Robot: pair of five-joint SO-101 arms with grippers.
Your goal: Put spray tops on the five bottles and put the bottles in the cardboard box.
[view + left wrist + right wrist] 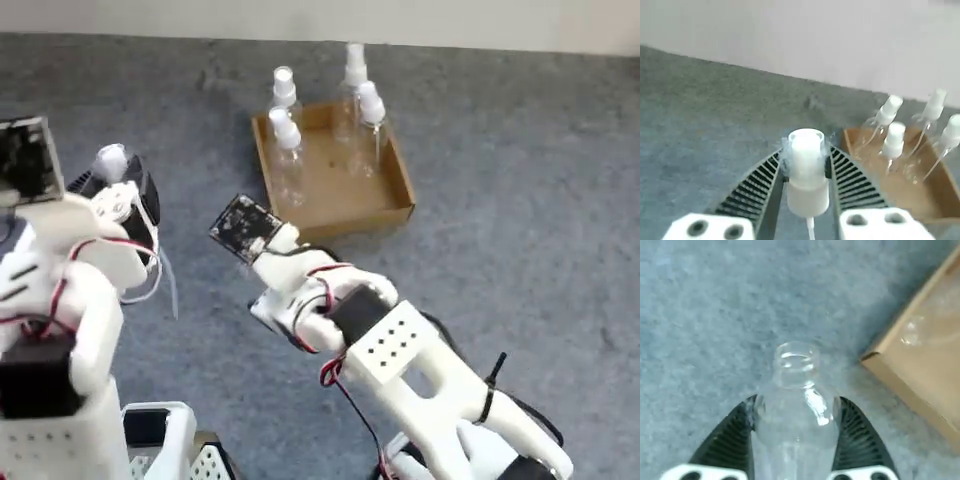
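Four capped bottles in cardboard box, uncapped bottle, white spray top

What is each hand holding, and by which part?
Left hand: spray top, pinched at its head. Right hand: uncapped bottle, gripped around its shoulder below the neck.

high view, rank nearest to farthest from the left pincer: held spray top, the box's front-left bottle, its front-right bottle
1. spray top, gripped in the left pincer
2. front-left bottle, at the left wall of the cardboard box
3. front-right bottle, farther across the box
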